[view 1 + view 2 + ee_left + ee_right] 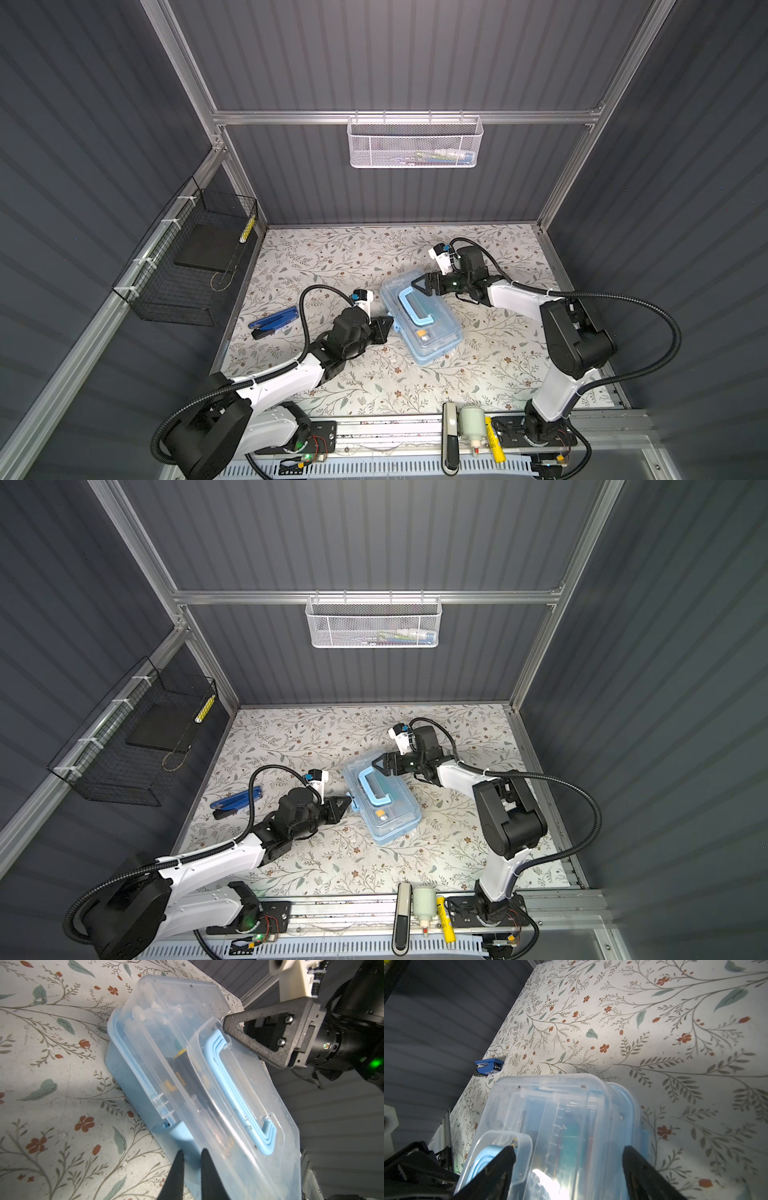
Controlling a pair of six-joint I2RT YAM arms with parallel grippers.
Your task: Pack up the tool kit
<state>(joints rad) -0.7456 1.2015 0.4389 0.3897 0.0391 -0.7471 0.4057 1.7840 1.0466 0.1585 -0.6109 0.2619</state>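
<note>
The tool kit [419,322] [380,802], a light-blue case with a see-through lid and pale blue handle [239,1093], lies on the floral mat in both top views, lid on top. A yellow and black tool [179,1068] shows through the lid. My left gripper [390,325] [193,1152] is at the case's near long side, jaws drawn almost together, tips against the blue clasp [178,1134]. My right gripper [419,284] [568,1152] stands open over the far end of the lid: one finger [245,1030] by the handle's end, the other past the case's edge.
A blue stapler lies on the mat left of the left arm. A black wire basket [187,266] hangs on the left wall and a white mesh basket [415,143] on the back rail. A white cylinder [471,422] and a yellow tool [496,444] sit on the front rail.
</note>
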